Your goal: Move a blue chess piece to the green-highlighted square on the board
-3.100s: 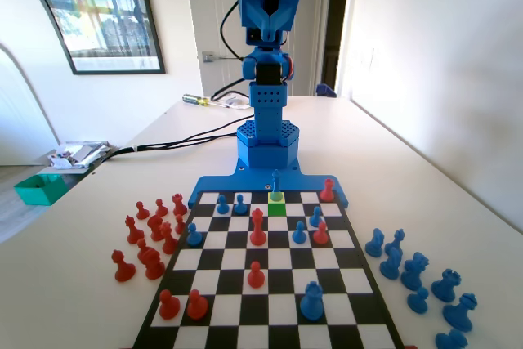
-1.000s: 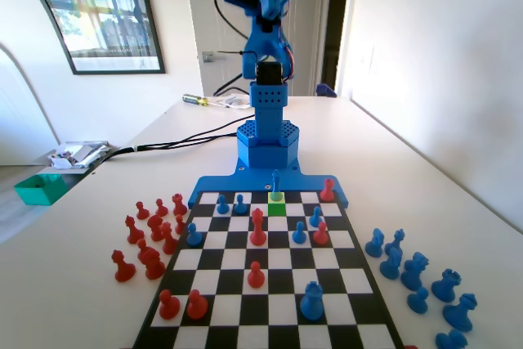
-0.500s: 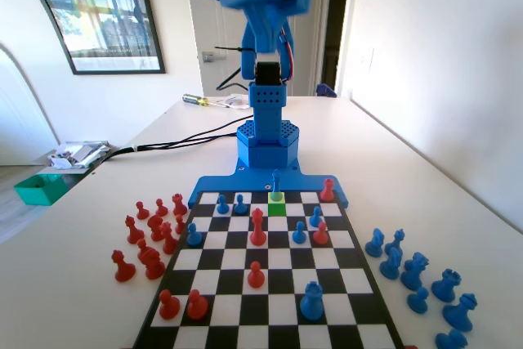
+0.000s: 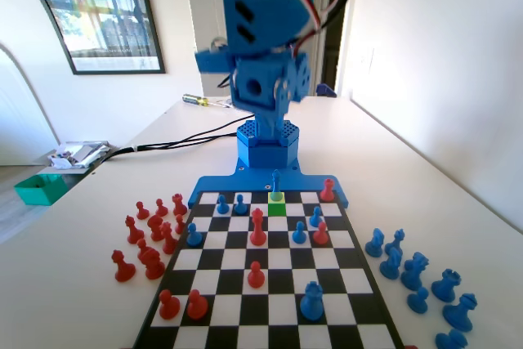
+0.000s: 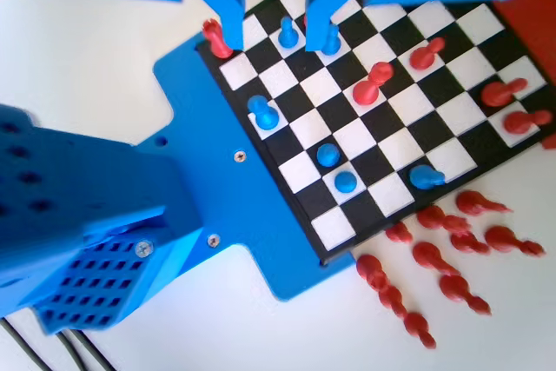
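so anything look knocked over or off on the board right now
Nothing stands out. Every piece on the board stands upright on a square, and the slender blue chess piece stands on the pale yellow-green square just behind the green-highlighted one. The captured red pieces and blue pieces stand beside the board.

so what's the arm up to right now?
The blue arm is raised above the far end of the board, carrying nothing. In the wrist view its gripper hangs open over the back rows with no piece between the jaws. The slender blue chess piece stands upright on the pale yellow-green square, in the row nearest the arm's base. Captured red pieces sit off the board on the left of the fixed view, blue ones on the right.
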Controlling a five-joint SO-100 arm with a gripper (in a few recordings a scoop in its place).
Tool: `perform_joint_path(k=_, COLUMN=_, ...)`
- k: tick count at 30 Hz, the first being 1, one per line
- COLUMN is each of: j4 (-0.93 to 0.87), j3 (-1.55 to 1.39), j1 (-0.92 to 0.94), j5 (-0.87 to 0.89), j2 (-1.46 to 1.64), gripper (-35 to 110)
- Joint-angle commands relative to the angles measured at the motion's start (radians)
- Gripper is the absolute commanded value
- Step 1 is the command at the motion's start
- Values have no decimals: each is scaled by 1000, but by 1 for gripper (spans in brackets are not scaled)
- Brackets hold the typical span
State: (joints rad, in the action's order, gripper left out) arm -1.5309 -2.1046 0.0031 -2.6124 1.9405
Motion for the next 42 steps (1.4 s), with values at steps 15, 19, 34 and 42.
perform_joint_path(k=15, j4=353, j3=-262, j1=-41, j5=-34, j2=-49, gripper=14)
perform_joint_path(k=19, j4=433, j3=-328, j1=-55, j5=-32, j2=-51, gripper=14)
perform_joint_path(k=34, j4=649, j3=-506, j1=-130, j5=9, j2=-64, gripper=14)
perform_joint_path(k=42, j4=699, j3=-543, j1=-141, j5=9, j2=-66, gripper=11)
